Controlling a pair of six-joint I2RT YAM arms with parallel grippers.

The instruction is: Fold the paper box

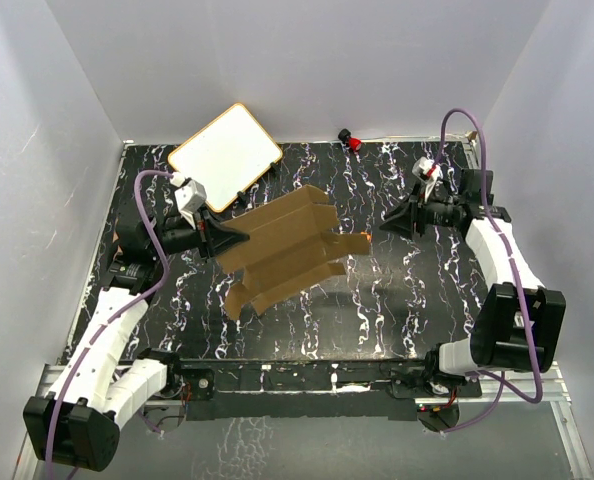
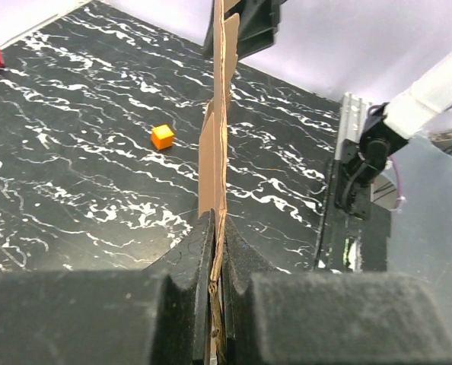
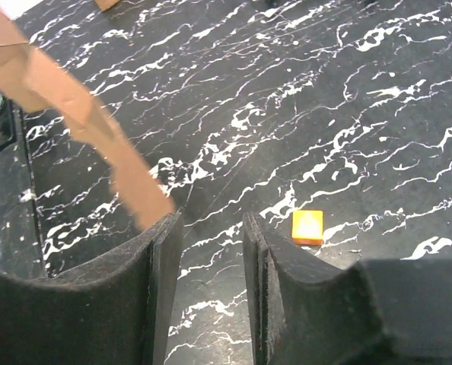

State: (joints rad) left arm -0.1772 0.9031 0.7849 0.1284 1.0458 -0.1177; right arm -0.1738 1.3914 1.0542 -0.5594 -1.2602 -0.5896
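A tan-rimmed white board is seen at the far left of the black marbled surface, a small orange cube near its middle, a red object at its far edge.

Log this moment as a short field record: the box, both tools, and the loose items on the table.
paper box: unfolded brown cardboard sheet, flaps spread, lifted above the table
left tool: shut on the sheet's edge nearest the left arm
right tool: open, nothing between its jaws; the sheet's far tip ends beside one finger
orange cube: on the table near the right tool, apart from the sheet
white board: tan-rimmed, at the back left corner
red object: at the back edge, too small to identify
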